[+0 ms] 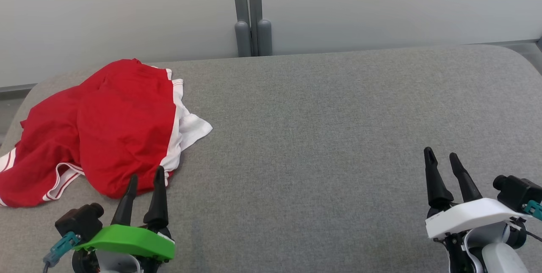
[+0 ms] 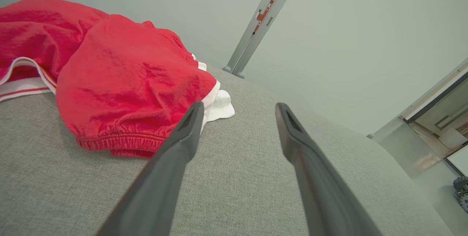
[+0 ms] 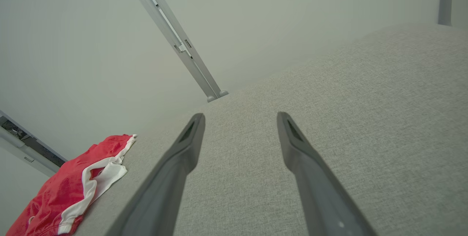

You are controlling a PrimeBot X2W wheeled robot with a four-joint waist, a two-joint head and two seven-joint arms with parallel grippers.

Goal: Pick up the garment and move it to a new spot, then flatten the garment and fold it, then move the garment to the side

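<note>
A crumpled red garment (image 1: pixel 106 129) with white trim lies bunched at the far left of the grey padded surface (image 1: pixel 322 137). It also appears in the left wrist view as a red heap (image 2: pixel 120 82) and, small, as the garment (image 3: pixel 73 188) at the lower left of the right wrist view. My left gripper (image 1: pixel 146 176) stands open just in front of the garment's near hem, its fingers (image 2: pixel 186 130) empty and apart from the cloth. At the lower right, far from the garment, my right gripper (image 1: pixel 442 156) is open over bare fabric with nothing between its fingers (image 3: pixel 190 144).
A pale wall with a grey vertical post (image 1: pixel 252 15) runs behind the surface. The surface's rounded corners fall away at far left and far right (image 1: pixel 525 59). Bare grey fabric spreads across the middle and right.
</note>
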